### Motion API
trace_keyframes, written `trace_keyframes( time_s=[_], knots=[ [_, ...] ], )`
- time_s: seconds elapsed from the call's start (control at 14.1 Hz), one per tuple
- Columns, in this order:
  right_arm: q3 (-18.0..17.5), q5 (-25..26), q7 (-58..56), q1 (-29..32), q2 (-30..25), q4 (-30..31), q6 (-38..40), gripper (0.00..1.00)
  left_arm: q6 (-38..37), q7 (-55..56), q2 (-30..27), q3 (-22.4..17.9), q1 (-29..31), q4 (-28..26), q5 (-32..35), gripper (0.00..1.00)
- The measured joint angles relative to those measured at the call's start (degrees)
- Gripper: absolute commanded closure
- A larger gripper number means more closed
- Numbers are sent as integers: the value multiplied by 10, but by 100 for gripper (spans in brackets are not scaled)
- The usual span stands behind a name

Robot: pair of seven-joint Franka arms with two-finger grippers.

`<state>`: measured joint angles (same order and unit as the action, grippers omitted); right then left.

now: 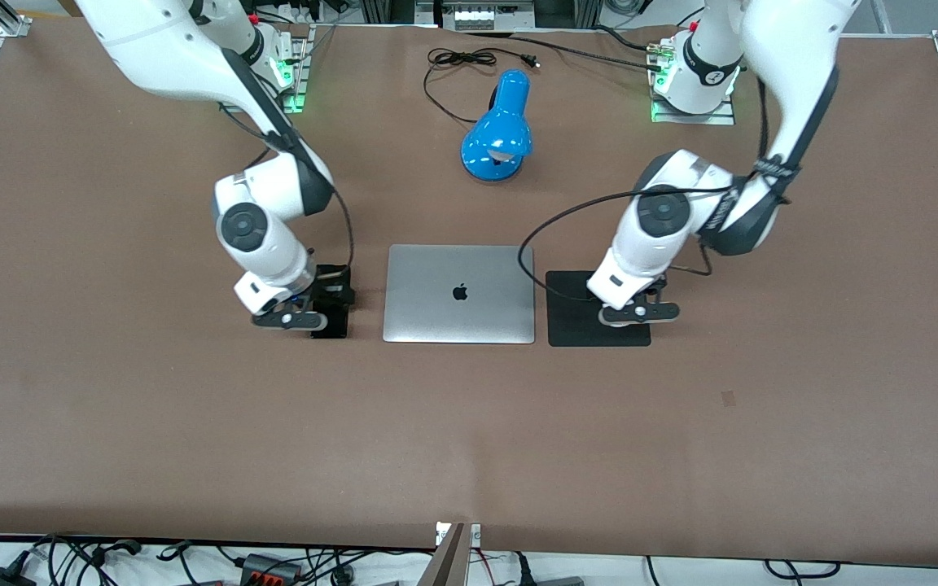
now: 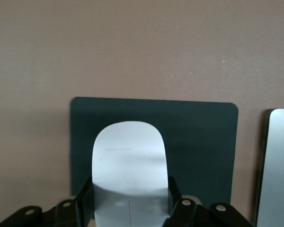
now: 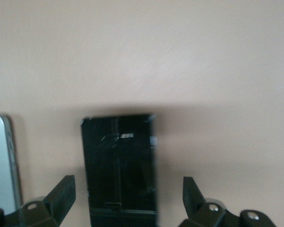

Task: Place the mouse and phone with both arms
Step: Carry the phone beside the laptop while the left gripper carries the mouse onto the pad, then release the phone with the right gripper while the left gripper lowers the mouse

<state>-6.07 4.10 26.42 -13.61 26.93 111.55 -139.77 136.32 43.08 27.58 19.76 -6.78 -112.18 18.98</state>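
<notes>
The white mouse (image 2: 128,156) sits between my left gripper's (image 2: 128,191) fingers, which press on its two sides. It is lifted over the black mouse pad (image 2: 199,142); it does not touch the pad. In the front view my left gripper (image 1: 646,297) is over the pad (image 1: 575,313) and the arm hides the mouse. The black phone (image 3: 118,156) lies flat on the table between my right gripper's (image 3: 128,185) open fingers, with a gap on each side. In the front view the phone (image 1: 330,328) lies beside the laptop under my right gripper (image 1: 330,303).
A closed silver laptop (image 1: 459,293) lies between phone and pad; its edge shows in the left wrist view (image 2: 279,165) and the right wrist view (image 3: 0,161). A blue desk lamp (image 1: 499,130) with a black cord (image 1: 453,61) lies farther from the front camera.
</notes>
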Motion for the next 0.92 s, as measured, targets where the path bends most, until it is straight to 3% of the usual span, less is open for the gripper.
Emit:
trace_keyframes(
  time_s=[0.21, 0.35, 0.43, 0.57, 0.92],
  knots=[
    [2, 1, -59, 61, -70, -109, 194, 0, 50, 18, 36, 0, -7, -2, 18, 61],
    [5, 0, -139, 105, -111, -160, 280, 0, 72, 19, 56, -3, -7, -2, 32, 60],
    [8, 0, -172, 125, -127, -173, 305, 0, 79, 20, 64, -4, -6, -2, 35, 46],
    [15, 1, -207, 160, -154, -188, 335, 0, 84, 20, 71, -5, -6, -2, 36, 0],
    [25, -7, -211, 186, -195, -237, 454, 0, 69, 20, 42, -5, 9, 16, 37, 0]
  ],
)
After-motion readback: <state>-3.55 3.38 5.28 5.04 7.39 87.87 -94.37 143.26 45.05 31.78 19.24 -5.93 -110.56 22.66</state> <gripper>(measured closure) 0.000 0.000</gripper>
